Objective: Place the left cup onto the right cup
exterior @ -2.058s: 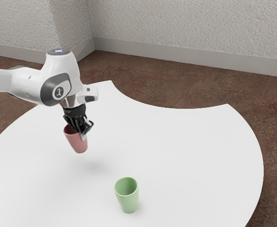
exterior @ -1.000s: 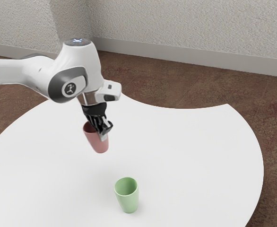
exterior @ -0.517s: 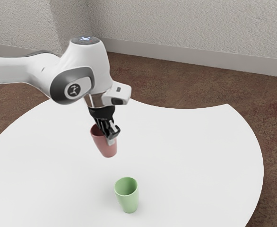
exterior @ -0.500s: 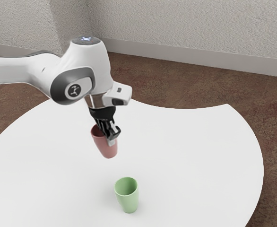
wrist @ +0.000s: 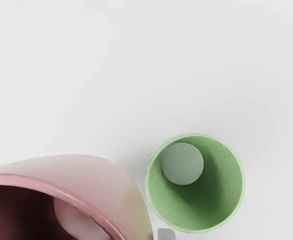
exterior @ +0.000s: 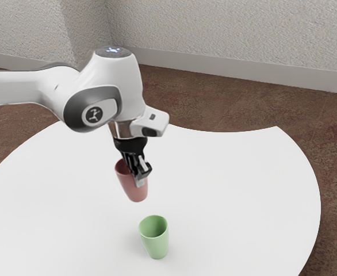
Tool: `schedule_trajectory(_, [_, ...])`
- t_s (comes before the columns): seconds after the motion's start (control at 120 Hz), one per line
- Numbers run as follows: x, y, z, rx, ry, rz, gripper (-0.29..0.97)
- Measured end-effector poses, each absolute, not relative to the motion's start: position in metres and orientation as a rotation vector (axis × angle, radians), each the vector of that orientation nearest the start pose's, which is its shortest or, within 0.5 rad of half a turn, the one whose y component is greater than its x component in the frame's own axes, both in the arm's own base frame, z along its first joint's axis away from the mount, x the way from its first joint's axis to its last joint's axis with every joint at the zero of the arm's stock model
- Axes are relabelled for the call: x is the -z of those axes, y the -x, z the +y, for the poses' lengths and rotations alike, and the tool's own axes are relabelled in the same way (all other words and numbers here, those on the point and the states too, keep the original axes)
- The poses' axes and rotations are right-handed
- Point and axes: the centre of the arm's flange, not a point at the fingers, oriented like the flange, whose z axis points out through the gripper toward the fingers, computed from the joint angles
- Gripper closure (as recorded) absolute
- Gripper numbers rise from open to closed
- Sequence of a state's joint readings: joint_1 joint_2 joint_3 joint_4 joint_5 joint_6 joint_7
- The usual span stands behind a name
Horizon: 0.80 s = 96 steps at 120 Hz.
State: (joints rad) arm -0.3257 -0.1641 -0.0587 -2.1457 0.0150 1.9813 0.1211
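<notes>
**Closing in on the green cup**

Reached in from the exterior view's left with the arm [exterior: 94, 98], stretched farther toward the right than two seconds before. Kept the claw [exterior: 138, 171] clamped on the rim of the pink cup [exterior: 133, 187], held clear of the table [exterior: 243, 184], tilted, base hanging below the fingers. Narrowed the gap steadily: had begun well to the left of the green cup [exterior: 154, 236], and ended with it below the claw and slightly to the right of the held cup. Left the green cup unmoved, upright, mouth open. Judged the carry nearly done; probably still needed a short shift right to centre, a levelling of the tilt, and a descent before release.

Could not make out the fingertips cleanly against the pink rim in the exterior view, so could not tell how deep the grip sat. Lost most of the pink cup off the wrist view's edge. Could not judge from either view whether the pink base would clear the green rim.
</notes>
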Motion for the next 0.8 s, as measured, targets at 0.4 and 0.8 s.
schedule_trajectory(0.4, [-0.461, -0.450, -0.207, -0.053, 3.004, 0.844, 0.78])
schedule_trajectory(0.8, [-0.452, -0.442, -0.220, -0.079, 3.004, 0.875, 0.78])
